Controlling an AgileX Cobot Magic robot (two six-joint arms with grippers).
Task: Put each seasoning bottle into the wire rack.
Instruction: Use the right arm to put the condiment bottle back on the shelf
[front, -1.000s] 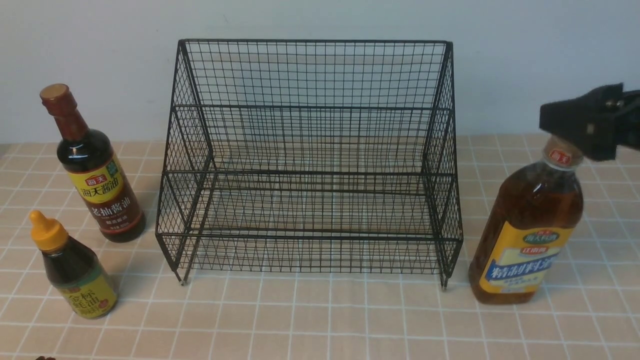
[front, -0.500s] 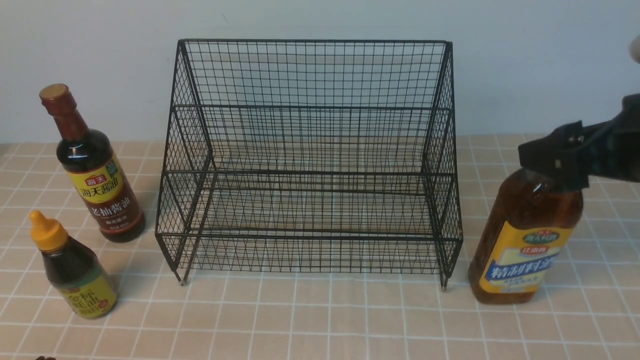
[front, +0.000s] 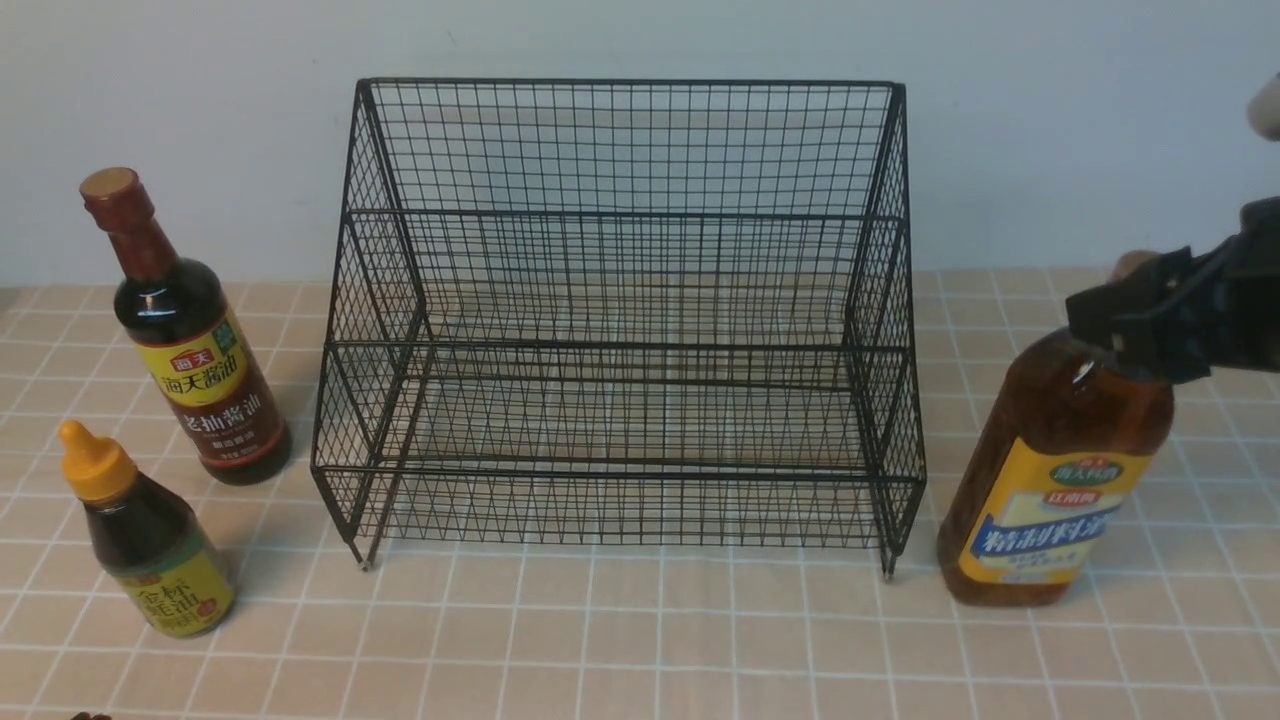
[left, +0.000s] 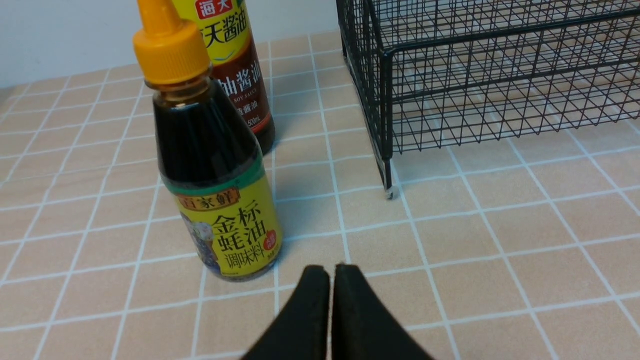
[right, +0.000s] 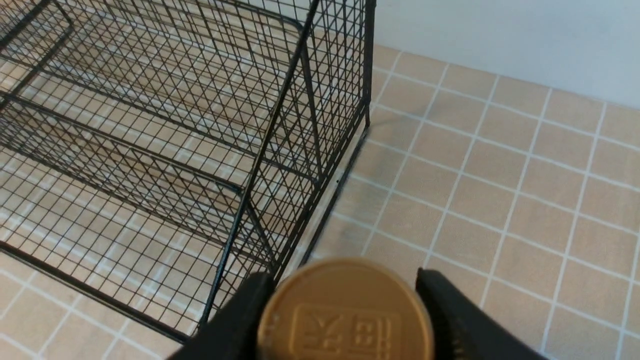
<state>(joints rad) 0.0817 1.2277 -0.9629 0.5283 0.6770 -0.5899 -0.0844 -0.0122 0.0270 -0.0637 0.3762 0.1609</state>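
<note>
The black wire rack (front: 620, 215) stands in the middle of the table with nothing in it. The tall dark soy bottle (front: 200, 380) and the small dark bottle with the yellow nozzle cap (front: 150, 550) stand to its left. The large amber bottle (front: 1050, 480) stands to its right, leaning slightly. My right gripper (front: 1110, 320) is shut on that bottle's neck just under the tan cap (right: 345, 315), a finger on each side. My left gripper (left: 330, 272) is shut and empty, low over the table just in front of the small bottle (left: 215, 185).
The table is covered in tan tiles and backed by a pale wall. The rack's right front foot (front: 888, 572) is close to the amber bottle. In the left wrist view, the rack's left front foot (left: 389, 190) is a short way from the small bottle.
My right gripper came down from above the amber bottle's cap to its neck and closed there. The bottle's top then shifted slightly right. The left bottles and rack have not moved.
</note>
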